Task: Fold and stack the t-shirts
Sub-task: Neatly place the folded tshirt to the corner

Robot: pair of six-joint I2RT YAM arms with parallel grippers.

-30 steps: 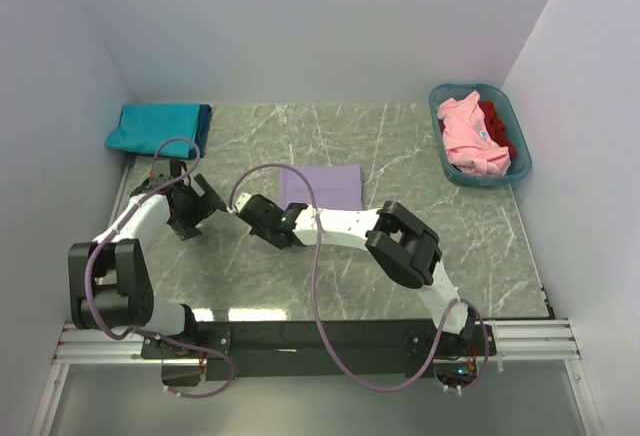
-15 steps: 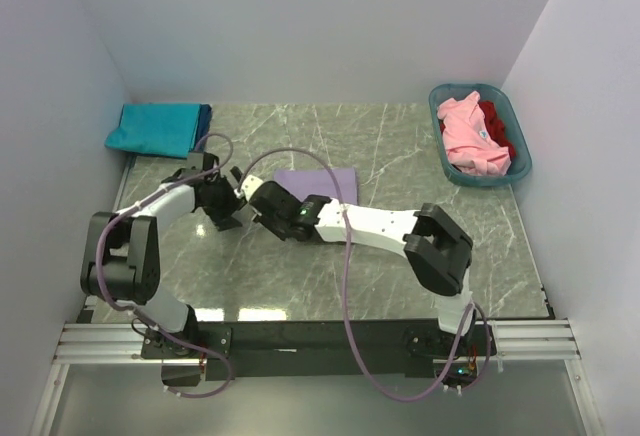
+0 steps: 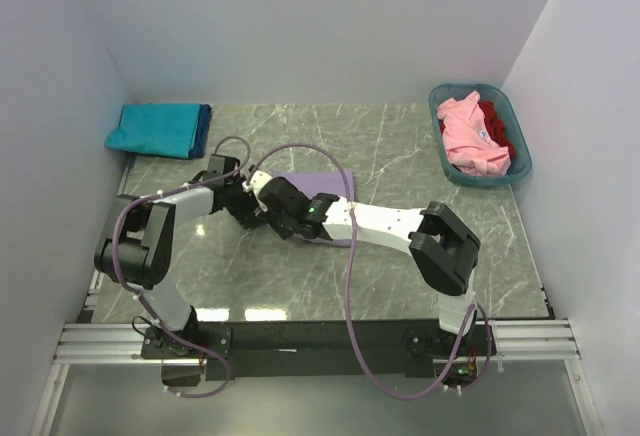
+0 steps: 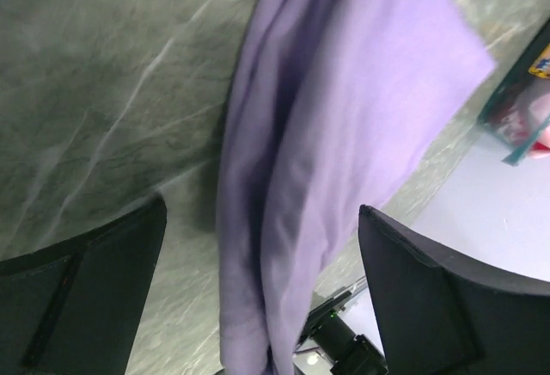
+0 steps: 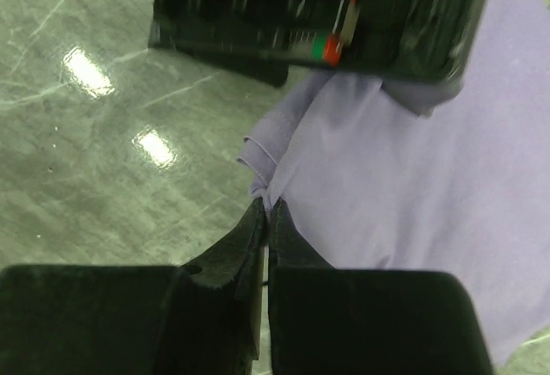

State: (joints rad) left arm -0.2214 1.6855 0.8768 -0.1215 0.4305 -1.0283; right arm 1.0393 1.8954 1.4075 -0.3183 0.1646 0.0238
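Two teal and dark-blue cloth t-shirts (image 3: 155, 128) lay stacked; right gripper (image 5: 265, 213) pinched folded lavender cloth t-shirt (image 3: 332, 184), left gripper (image 4: 262, 224) gaped wide; crumpled pink t-shirt (image 3: 468, 141) and red t-shirt (image 3: 500, 131) awaited folding.

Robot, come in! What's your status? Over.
Left claw open, straddling purple shirt. Right claw shut, pinching its edge. Both claws crowded close together there.

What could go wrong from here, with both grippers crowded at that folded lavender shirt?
1. The right gripper pinches only a small pucker at the edge of the lavender shirt, so it could slip free or drag the fold open.
2. The left gripper sits open astride the same shirt, very close to the right one, and the two might collide.
3. The right arm's cable loops near both wrists and could snag.
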